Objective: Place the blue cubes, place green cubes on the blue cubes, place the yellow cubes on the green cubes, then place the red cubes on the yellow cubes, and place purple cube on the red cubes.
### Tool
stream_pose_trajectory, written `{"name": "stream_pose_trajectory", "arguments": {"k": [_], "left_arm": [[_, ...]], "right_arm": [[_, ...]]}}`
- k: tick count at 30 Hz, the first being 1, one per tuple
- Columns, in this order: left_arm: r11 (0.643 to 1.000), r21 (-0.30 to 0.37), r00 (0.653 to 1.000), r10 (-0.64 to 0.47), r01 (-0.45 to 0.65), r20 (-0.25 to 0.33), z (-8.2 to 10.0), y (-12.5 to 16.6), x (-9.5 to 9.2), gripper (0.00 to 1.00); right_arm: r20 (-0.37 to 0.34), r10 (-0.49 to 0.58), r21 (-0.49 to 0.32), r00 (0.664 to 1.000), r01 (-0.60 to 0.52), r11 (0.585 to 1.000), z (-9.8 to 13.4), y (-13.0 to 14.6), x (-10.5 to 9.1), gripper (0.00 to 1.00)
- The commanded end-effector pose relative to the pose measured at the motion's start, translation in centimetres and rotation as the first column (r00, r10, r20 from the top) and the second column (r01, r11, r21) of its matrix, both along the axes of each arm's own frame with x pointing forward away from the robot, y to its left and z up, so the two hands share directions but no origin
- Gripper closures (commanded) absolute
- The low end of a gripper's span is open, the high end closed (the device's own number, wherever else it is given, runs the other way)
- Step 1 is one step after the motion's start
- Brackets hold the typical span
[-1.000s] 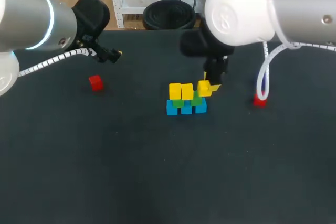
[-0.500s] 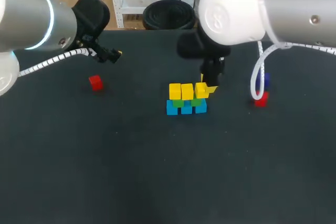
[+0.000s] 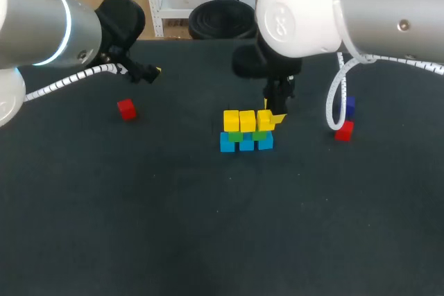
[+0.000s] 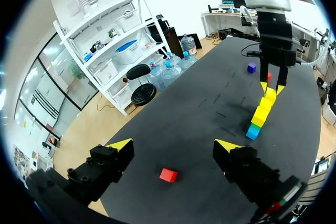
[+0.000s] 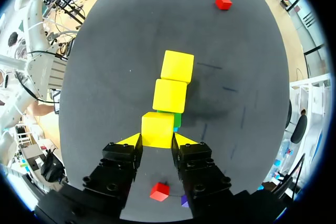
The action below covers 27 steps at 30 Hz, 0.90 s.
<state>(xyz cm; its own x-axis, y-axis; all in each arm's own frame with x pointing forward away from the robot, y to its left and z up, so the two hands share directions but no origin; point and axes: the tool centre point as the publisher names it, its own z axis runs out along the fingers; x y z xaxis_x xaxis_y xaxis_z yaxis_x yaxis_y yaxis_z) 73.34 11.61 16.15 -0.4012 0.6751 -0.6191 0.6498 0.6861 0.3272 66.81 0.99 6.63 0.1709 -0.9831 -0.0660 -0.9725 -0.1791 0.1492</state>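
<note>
A block stack stands mid-table: blue cubes (image 3: 246,143) at the bottom, green cubes (image 3: 237,136) on them, and two yellow cubes (image 3: 239,120) on top. My right gripper (image 3: 272,117) is shut on a third yellow cube (image 3: 264,118), held level with those two at the row's right end. In the right wrist view this yellow cube (image 5: 157,129) sits between the fingers of the right gripper (image 5: 157,140), over a green cube (image 5: 176,119). My left gripper (image 3: 149,71) hangs open at the far left, well above a red cube (image 4: 168,174).
One red cube (image 3: 125,109) lies on the left of the dark table. A second red cube (image 3: 343,130) and a purple cube (image 3: 349,105) lie to the right, beside my right arm's white cable (image 3: 334,105).
My right gripper has carried the yellow cube left and down, from above the stack's right end into line with the other two. The left arm has not moved.
</note>
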Motion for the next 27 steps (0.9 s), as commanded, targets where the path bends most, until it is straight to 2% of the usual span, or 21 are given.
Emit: {"name": "stream_pose_trajectory", "arguments": {"k": [1,27], "left_arm": [[1.000,-0.002,1.000,-0.003,0.003,-0.001,0.00,0.09,0.05,0.00],[1.000,-0.002,1.000,-0.003,0.003,-0.001,0.00,0.09,0.05,0.00]], "right_arm": [[-0.006,0.000,-0.001,1.000,0.000,1.000,-0.09,0.26,0.14,1.00],[-0.006,0.001,0.001,1.000,-0.001,1.000,-0.38,0.42,0.44,1.00]]}}
